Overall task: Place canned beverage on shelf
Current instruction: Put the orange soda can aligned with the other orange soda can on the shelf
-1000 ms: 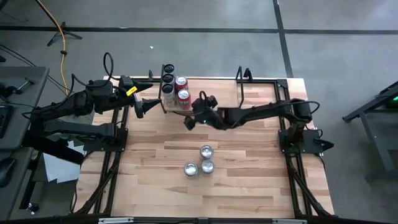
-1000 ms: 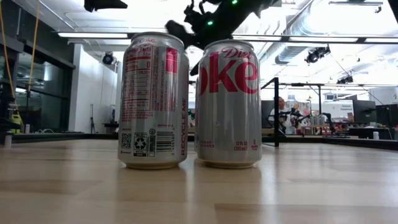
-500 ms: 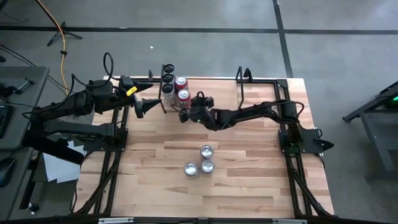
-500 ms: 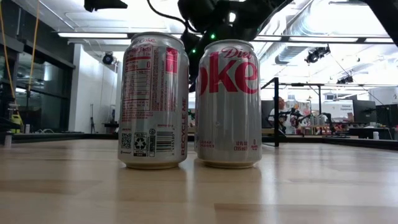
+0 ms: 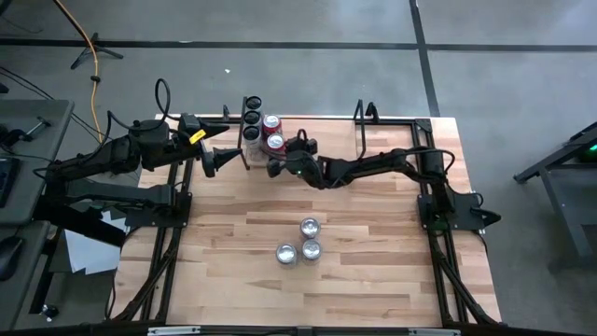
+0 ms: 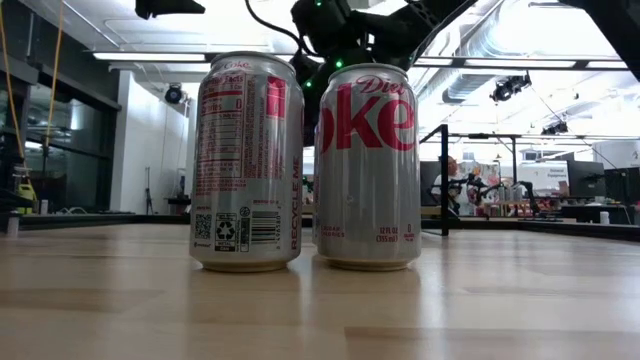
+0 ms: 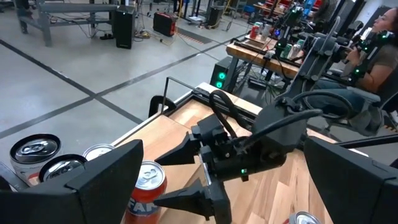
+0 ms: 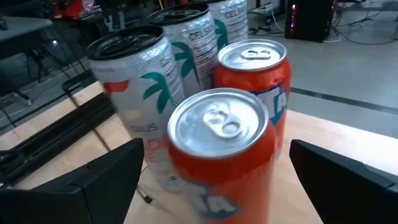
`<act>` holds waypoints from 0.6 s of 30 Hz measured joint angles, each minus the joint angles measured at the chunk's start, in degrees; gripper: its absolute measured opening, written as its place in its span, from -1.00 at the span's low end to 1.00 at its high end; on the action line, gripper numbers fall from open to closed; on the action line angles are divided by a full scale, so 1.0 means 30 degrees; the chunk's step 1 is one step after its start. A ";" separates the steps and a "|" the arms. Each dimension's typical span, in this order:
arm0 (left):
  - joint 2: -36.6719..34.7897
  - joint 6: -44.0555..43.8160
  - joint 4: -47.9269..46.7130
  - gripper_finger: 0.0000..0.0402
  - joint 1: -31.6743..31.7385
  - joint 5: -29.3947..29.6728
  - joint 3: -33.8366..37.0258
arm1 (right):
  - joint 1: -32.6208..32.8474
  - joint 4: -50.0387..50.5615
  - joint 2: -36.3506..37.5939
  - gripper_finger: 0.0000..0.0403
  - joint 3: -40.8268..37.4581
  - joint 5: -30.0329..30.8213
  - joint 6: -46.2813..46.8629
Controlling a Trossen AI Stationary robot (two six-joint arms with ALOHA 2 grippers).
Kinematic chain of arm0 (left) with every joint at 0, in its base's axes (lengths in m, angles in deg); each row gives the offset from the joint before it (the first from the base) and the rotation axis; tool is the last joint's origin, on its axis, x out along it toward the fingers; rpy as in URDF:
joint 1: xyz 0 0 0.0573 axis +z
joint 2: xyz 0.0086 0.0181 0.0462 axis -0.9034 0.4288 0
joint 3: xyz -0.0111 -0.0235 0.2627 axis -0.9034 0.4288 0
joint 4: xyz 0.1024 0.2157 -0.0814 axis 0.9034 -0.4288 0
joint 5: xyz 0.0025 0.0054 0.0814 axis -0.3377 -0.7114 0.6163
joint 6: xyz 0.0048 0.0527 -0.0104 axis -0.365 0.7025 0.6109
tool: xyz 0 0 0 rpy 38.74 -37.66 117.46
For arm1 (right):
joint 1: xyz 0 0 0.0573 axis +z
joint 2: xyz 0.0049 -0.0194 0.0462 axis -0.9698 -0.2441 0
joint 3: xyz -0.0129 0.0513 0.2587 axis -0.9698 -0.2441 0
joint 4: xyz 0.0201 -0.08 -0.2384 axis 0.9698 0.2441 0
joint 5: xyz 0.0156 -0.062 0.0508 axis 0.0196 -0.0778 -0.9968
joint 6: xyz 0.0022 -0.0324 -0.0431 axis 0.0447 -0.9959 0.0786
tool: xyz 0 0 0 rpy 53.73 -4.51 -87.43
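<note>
Two orange cans (image 5: 272, 122) and several dark-topped pale cans (image 5: 251, 118) stand upright on the shelf (image 5: 258, 155) at the table's far left. My right gripper (image 8: 214, 168) is open just short of the nearer orange can (image 8: 219, 149), one finger on either side of it and neither touching. It also shows in the left wrist view, where my right gripper (image 7: 157, 182) points at that orange can (image 7: 147, 186). My left gripper (image 5: 207, 161) waits open left of the shelf. Three silver cans (image 5: 309, 227) stand mid-table.
In the low view two Diet Coke cans (image 6: 247, 160) stand side by side on the wooden tabletop (image 6: 500, 300), with my right arm (image 6: 335, 25) above and behind them. A black metal frame (image 5: 359, 121) rises at the table's far edge. People sit at benches beyond the table.
My right gripper has gone toward the table's far left and down, up to the nearer orange can, rolling a little as it went. Its fingers have stayed open. The cans have not moved.
</note>
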 joint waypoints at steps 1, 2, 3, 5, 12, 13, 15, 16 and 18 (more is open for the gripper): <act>0.0000 -0.0007 0.0000 0.99 0.0000 0.0008 0.0000 | -0.0075 -0.0002 0.0000 0.93 0.0000 -0.0002 -0.0023; 0.0000 -0.0006 0.0000 0.99 0.0001 0.0014 0.0000 | -0.0148 0.0000 0.0000 0.93 0.0000 -0.0041 -0.0050; 0.0000 -0.0010 0.0000 0.99 0.0002 0.0014 0.0000 | -0.0246 0.0003 0.0000 0.93 0.0000 -0.0190 -0.0054; 0.0000 -0.0022 0.0000 0.99 0.0004 0.0014 0.0000 | -0.0401 0.0012 0.0000 0.93 0.0000 -0.0411 -0.0044; 0.0000 -0.0022 0.0007 0.99 0.0000 0.0024 0.0000 | -0.0904 0.0002 -0.0043 0.93 0.0000 -0.1817 -0.0147; 0.0000 -0.0022 0.0007 0.99 0.0004 0.0029 0.0000 | -0.0949 -0.0187 -0.0159 0.93 0.0010 -0.2056 -0.0341; 0.0000 -0.0017 0.0007 0.99 0.0000 0.0029 0.0000 | -0.0997 -0.0032 -0.0287 0.93 0.0005 -0.2334 -0.0899; -0.0001 -0.0020 0.0015 0.99 0.0000 0.0031 0.0000 | -0.0997 -0.0124 -0.0399 0.93 0.0000 -0.2329 -0.1101; 0.0000 -0.0015 0.0008 0.99 0.0000 0.0036 0.0000 | -0.0997 -0.0216 -0.0482 0.93 0.0000 -0.2349 -0.1238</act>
